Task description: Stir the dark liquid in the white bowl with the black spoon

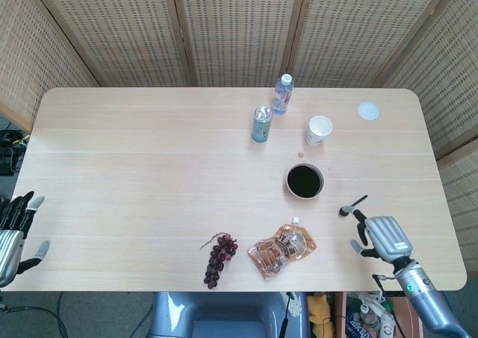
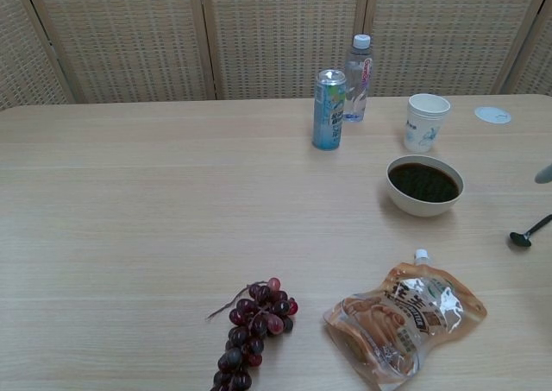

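Note:
The white bowl (image 1: 305, 181) of dark liquid stands right of the table's middle, also seen as the bowl (image 2: 423, 185) in the chest view. The black spoon (image 1: 352, 204) lies flat on the table to the bowl's right, its spoon end (image 2: 528, 231) near the chest view's right edge. My right hand (image 1: 381, 235) hovers just in front of the spoon, fingers apart and pointing toward it, holding nothing. A sliver of a fingertip (image 2: 543, 174) shows at the chest view's right edge. My left hand (image 1: 13, 233) hangs off the table's front left corner, fingers spread and empty.
A blue can (image 1: 261, 124), a water bottle (image 1: 282, 93) and a paper cup (image 1: 319, 130) stand behind the bowl. A white lid (image 1: 367, 111) lies at the back right. Grapes (image 1: 218, 259) and a snack pouch (image 1: 281, 250) lie near the front edge.

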`<state>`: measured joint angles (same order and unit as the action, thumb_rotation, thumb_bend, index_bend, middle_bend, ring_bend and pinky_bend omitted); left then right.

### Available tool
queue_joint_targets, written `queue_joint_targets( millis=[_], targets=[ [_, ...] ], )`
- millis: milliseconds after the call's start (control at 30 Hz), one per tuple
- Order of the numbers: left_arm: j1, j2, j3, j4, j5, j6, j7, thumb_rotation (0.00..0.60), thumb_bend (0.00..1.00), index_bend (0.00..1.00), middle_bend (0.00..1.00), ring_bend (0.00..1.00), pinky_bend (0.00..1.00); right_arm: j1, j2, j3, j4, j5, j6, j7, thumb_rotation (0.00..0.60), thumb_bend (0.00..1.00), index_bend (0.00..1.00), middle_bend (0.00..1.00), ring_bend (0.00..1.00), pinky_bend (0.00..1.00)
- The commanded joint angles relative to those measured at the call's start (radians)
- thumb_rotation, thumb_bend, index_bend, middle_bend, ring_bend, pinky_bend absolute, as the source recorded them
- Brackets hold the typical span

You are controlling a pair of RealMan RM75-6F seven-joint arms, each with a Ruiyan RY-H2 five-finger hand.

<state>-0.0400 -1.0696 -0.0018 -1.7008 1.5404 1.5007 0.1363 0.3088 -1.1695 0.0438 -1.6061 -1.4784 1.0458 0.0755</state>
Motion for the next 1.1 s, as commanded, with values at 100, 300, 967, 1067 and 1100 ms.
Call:
queue_joint_targets(
  millis=[100, 300, 967, 1067, 1100],
  targets=[
    [-0.004, 0.004, -0.004, -0.001, 0.0, 0.001, 0.002, 0.6, 0.36, 0.0, 0.0, 0.0, 0.0, 0.069, 0.023, -0.006, 0.018, 0.016, -0.111, 0.069, 0.6, 0.7, 0.25, 0.92, 0.98, 1.0],
    [-0.008, 0.009, -0.005, -0.004, 0.0, -0.002, 0.006, 0.6, 0.36, 0.0, 0.0, 0.0, 0.0, 0.12, 0.018, -0.009, 0.051, 0.046, -0.205, 0.091, 0.6, 0.78, 0.25, 0.93, 0.98, 1.0],
    [-0.014, 0.01, 0.0, -0.004, -0.007, -0.015, 0.005, 0.6, 0.36, 0.0, 0.0, 0.0, 0.0, 0.216, -0.096, -0.014, 0.252, 0.206, -0.407, 0.07, 0.6, 0.86, 0.25, 0.94, 0.99, 1.0],
    [-0.013, 0.009, 0.0, -0.002, -0.008, -0.015, 0.004, 0.6, 0.36, 0.0, 0.0, 0.0, 0.0, 0.223, -0.106, -0.014, 0.266, 0.223, -0.419, 0.064, 0.6, 0.86, 0.25, 0.94, 0.99, 1.0],
    [-0.013, 0.008, 0.0, -0.001, -0.009, -0.015, 0.004, 0.6, 0.36, 0.0, 0.0, 0.0, 0.0, 0.224, -0.107, -0.013, 0.268, 0.226, -0.42, 0.063, 0.6, 0.86, 0.25, 0.94, 0.99, 1.0]
  ],
)
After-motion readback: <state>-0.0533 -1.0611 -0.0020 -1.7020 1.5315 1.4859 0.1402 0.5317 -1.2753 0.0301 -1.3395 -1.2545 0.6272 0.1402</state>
